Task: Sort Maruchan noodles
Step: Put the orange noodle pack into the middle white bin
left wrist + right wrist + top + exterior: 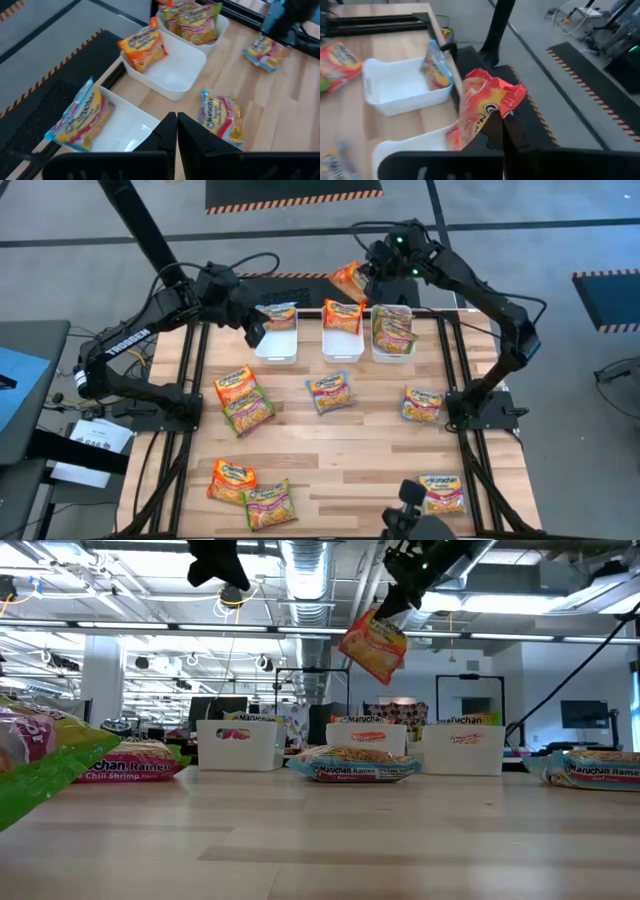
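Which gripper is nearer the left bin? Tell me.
Left. The left gripper hovers at the left bin, shut and empty. The right gripper is beyond the middle bin, holding an orange packet.

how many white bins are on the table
3, in a row along the far edge: the left bin below the left gripper, the middle bin, and the right bin, near the right gripper holding an orange packet.

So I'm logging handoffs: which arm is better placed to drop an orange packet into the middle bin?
Right. The right gripper already holds an orange packet raised beside the middle bin; the left gripper is shut and empty over the left bin.
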Controlling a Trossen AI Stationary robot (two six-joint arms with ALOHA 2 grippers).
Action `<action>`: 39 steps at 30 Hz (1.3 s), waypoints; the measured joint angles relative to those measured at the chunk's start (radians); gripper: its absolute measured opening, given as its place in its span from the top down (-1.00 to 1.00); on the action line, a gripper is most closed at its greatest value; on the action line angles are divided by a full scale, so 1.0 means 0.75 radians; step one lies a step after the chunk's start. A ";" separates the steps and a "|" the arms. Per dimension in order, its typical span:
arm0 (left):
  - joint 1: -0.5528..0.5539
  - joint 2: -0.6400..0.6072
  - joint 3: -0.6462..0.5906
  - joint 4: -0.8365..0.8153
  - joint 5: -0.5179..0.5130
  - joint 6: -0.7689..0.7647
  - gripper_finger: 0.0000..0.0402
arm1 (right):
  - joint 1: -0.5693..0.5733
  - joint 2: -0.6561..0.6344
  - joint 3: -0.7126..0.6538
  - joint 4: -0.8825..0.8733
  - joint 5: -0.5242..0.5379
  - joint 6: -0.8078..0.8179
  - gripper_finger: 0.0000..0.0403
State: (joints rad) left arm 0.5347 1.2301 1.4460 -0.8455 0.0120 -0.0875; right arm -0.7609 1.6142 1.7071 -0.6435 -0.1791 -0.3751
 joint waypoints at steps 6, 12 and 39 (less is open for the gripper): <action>0.016 0.000 0.000 -0.002 -0.002 -0.009 1.00 | -0.009 0.161 0.193 -0.094 -0.002 -0.055 0.99; 0.015 0.000 0.000 -0.002 -0.002 -0.033 1.00 | 0.010 0.353 0.419 -0.320 -0.002 -0.120 0.99; 0.015 0.001 0.000 -0.003 -0.026 -0.016 1.00 | 0.116 0.501 0.681 -0.641 0.198 -0.165 0.99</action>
State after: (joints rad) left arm 0.5461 1.2304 1.4460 -0.8474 -0.0074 -0.0998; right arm -0.6739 1.9903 2.2182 -1.1243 -0.0307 -0.4988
